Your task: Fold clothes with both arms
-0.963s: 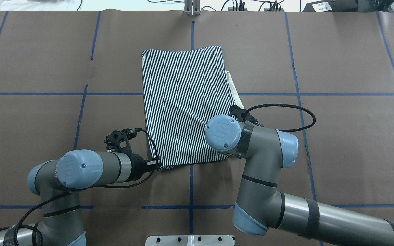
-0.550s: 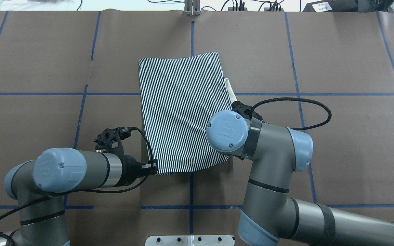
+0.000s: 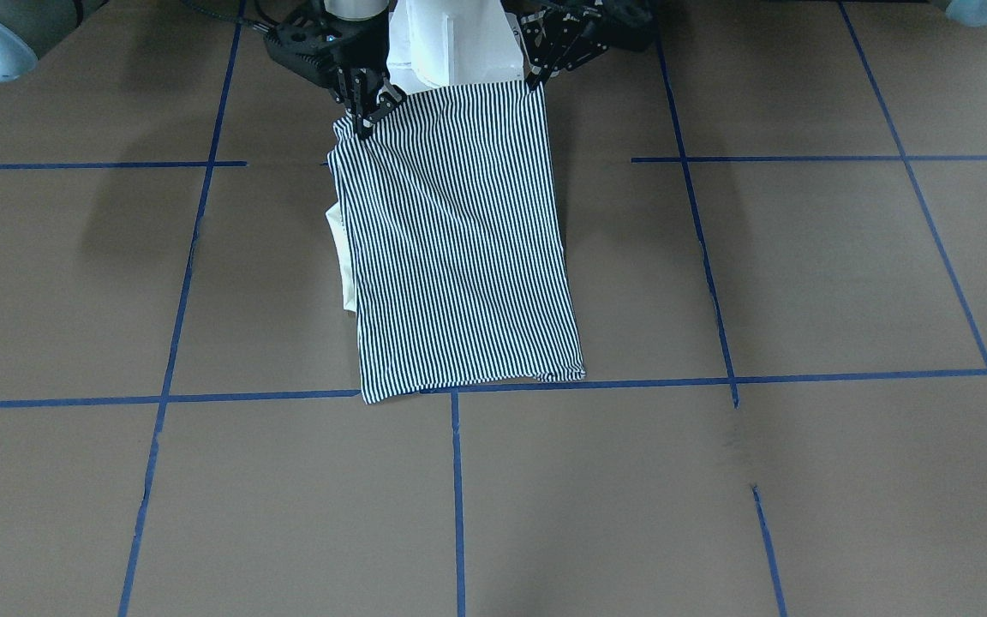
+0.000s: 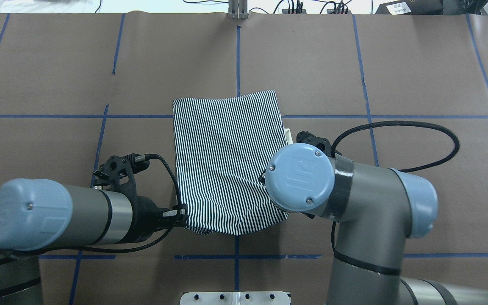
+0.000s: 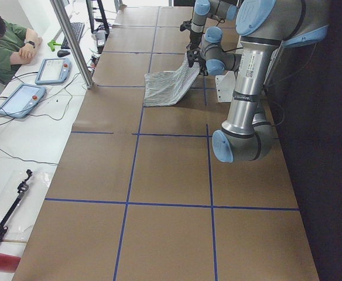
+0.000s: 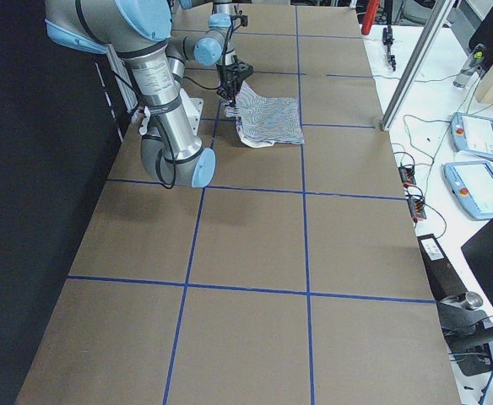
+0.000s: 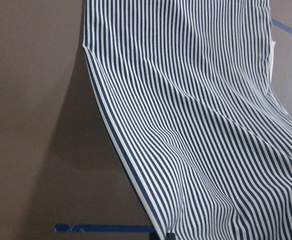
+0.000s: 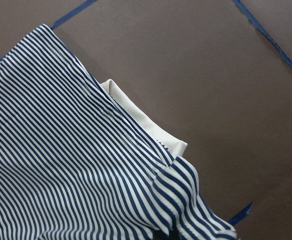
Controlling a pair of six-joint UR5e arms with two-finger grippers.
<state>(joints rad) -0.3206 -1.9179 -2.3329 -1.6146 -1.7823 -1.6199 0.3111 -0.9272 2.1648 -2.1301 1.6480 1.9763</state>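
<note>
With fingers of left gripper [image 3: 535, 80] and right gripper [image 3: 365, 122] pinched tight on the two robot-side corners of the striped polo shirt [image 4: 227, 161], holds that edge raised off the brown-papered table [image 4: 396, 76]; rests far edge flat, cream collar [image 3: 342, 257] peeking from the right-arm side.

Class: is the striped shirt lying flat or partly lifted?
Partly lifted: the left gripper and right gripper hold the striped shirt up by its robot-side corners; its far hem rests on the table.
</note>
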